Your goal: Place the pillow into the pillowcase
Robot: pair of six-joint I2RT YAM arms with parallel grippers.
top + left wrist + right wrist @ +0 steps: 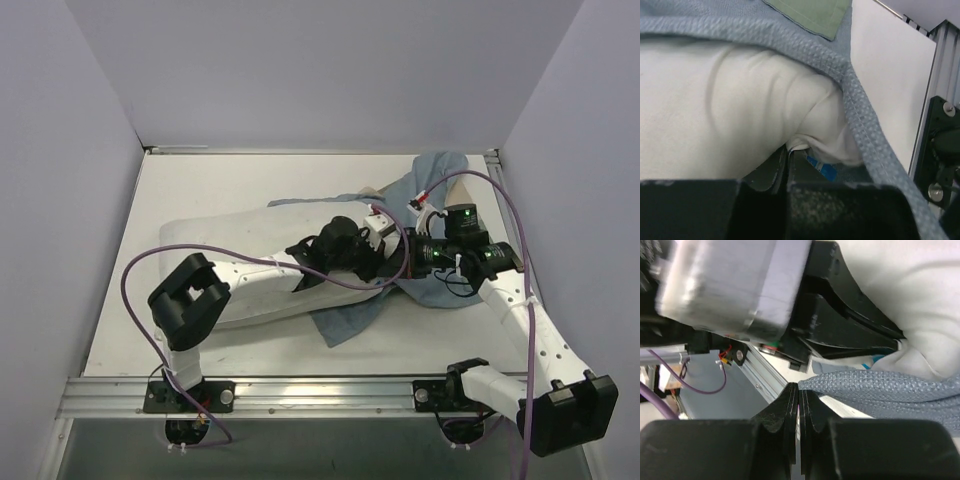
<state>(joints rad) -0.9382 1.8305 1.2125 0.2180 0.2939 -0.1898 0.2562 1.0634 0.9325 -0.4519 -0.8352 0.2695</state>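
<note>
The white pillow (230, 240) lies across the table's middle, its right end at the mouth of the blue-grey pillowcase (345, 322). My left gripper (388, 258) is shut on the pillow's right corner; the left wrist view shows the jaws (788, 150) pinching white fabric (730, 100) next to a small blue tag. The pillowcase hem (860, 115) runs over that corner. My right gripper (408, 240) faces the left one and its jaws (798, 387) are shut, with the pillowcase hem (890, 390) at their very tip. The pillow (920, 300) and the left gripper's black body (840, 325) show above.
Grey walls close in the table on three sides. An aluminium rail (320, 390) runs along the near edge, another along the right side (940, 65). Purple cables (130, 290) loop from both arms. A pale green panel (815, 12) of the pillowcase lies past the pillow.
</note>
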